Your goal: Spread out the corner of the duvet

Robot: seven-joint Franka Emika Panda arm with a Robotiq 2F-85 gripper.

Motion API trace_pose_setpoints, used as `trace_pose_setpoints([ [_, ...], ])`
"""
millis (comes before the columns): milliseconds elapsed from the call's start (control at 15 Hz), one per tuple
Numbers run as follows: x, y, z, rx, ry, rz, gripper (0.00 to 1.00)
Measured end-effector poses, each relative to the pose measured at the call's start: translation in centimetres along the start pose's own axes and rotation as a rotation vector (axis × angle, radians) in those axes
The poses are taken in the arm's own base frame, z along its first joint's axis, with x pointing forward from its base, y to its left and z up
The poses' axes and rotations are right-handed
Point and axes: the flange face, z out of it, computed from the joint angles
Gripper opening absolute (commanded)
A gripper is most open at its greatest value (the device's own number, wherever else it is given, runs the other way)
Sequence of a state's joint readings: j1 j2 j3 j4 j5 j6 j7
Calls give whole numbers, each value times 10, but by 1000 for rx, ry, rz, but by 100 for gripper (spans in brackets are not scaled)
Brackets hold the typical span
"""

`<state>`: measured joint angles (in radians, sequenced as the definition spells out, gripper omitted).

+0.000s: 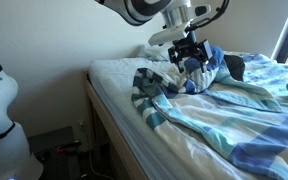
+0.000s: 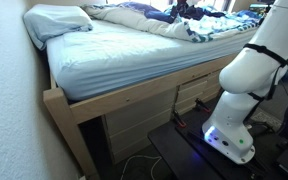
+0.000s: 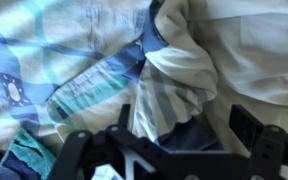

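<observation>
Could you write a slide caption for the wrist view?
Gripper, jaws apart, facing the rumpled striped corner of the duvet.

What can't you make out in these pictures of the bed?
- Exterior view: the duvet runs off the right edge.
- Exterior view: the corner of the duvet is bunched up, so its real edge is hidden in its own folds.
- Wrist view: blur hides whether the claw touches the duvet.

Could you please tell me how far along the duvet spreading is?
Nothing looks done: the duvet corner lies rumpled in a heap on the sheet. In hand: the hand sits over that heap, open, with a striped fold between its fingers in the wrist view. Left: gripping and pulling the corner flat.
</observation>
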<state>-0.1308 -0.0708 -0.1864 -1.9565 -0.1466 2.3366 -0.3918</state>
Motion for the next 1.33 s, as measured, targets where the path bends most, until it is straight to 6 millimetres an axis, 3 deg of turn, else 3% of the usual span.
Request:
trace_pose_setpoints([
  [200,-1,5,14,-3,-7,12,100],
  [267,-1,6,19,-3,-10,15,75],
  [333,-1,6,22,-3,-12,17,74],
  [667,4,9,28,-12,-2,19,34],
  [1000,9,13,22,-21,14,21,0],
  [1333,15,17,13,8,48,70,2],
])
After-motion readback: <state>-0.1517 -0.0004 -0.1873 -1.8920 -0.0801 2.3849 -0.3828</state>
